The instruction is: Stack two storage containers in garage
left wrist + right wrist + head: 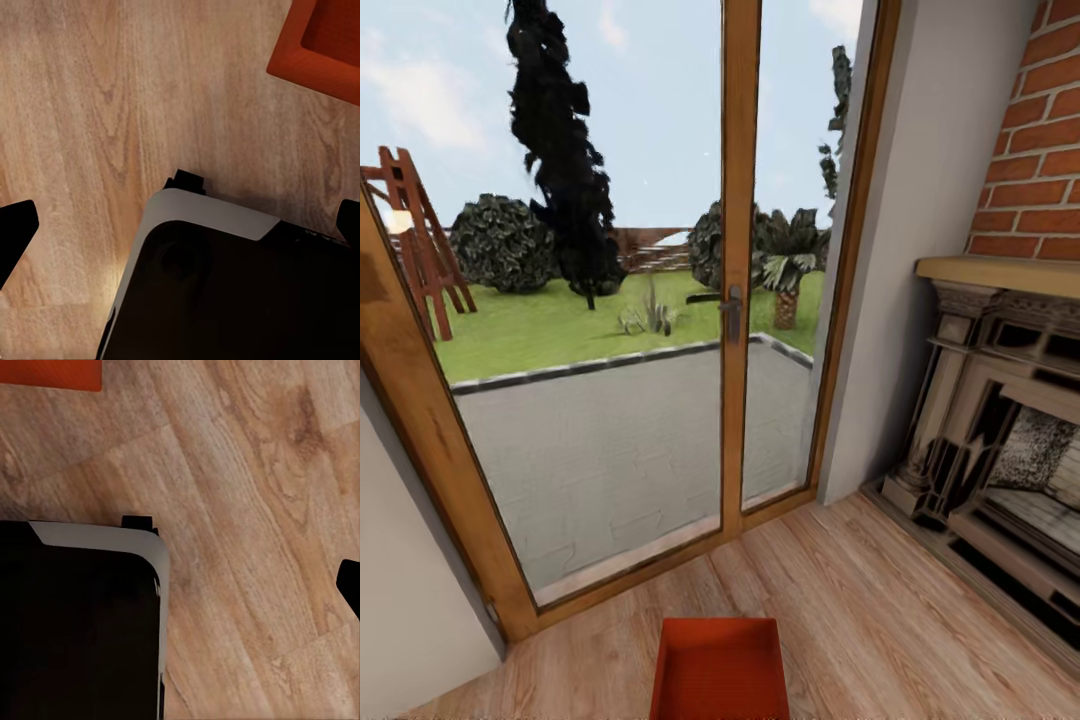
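1. The orange-red storage container (720, 668) sits on the light wood-plank floor (890, 600) at the bottom centre of the head view, its lower part cut off by the frame edge. I see 1 bin; the 2nd I cannot place.
2. Its long axis looks to run away from the robot, toward the glass garden doors (730, 300) in the upper middle of the frame, though the cut-off makes this a judgement.
3. In the left wrist view a corner of the bin (322, 49) fills the upper right; in the right wrist view an edge of it (49, 373) shows at the upper left. So it lies between the 2 arms, about equally near to each.
4. Dark fingertips (15, 229) at the frame edges suggest the left pincer is spread wide and holding nothing; for the right, 1 tip (351, 585) shows, so I cannot tell.
5. The stone fireplace (1000, 440) stands at the right, well apart from the bin.
6. The coming move likely needs both arms lowered either side of the bin.
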Controlling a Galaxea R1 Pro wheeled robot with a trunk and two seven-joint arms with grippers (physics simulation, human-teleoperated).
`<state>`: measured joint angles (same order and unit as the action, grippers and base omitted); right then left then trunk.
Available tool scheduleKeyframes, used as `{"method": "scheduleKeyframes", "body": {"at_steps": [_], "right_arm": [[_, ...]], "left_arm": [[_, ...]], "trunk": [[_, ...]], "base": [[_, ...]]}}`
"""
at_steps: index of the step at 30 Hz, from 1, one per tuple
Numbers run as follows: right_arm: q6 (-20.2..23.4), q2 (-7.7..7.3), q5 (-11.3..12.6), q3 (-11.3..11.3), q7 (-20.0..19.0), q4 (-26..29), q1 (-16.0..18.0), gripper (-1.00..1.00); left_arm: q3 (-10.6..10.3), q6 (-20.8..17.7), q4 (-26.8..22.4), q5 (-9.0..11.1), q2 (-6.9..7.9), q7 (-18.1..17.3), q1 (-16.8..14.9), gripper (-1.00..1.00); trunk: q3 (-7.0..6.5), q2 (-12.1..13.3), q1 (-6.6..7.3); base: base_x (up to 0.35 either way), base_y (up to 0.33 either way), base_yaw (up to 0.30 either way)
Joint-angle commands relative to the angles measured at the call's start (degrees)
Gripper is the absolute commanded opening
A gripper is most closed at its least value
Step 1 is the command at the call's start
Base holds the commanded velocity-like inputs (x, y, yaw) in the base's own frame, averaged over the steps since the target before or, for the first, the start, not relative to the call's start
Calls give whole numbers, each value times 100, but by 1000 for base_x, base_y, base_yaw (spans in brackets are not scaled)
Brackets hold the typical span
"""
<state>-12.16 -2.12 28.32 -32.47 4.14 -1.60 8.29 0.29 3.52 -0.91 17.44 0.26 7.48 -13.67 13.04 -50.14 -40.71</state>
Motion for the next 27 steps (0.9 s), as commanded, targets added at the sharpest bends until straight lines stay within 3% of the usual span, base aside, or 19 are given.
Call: {"method": "scheduleKeyframes", "body": {"at_steps": [1, 27], "right_arm": [[-29, 2, 42, -47, 1, -16, 6, 100], [-41, 3, -90, -23, -18, -16, 6, 100]], "left_arm": [[-1, 17, 3, 22, 0, 8, -4, 100], [-3, 17, 3, 22, 0, 8, -4, 100]], "trunk": [[17, -6, -1], [261, -6, -1]], "base": [[0, 0, 0], [0, 0, 0]]}}
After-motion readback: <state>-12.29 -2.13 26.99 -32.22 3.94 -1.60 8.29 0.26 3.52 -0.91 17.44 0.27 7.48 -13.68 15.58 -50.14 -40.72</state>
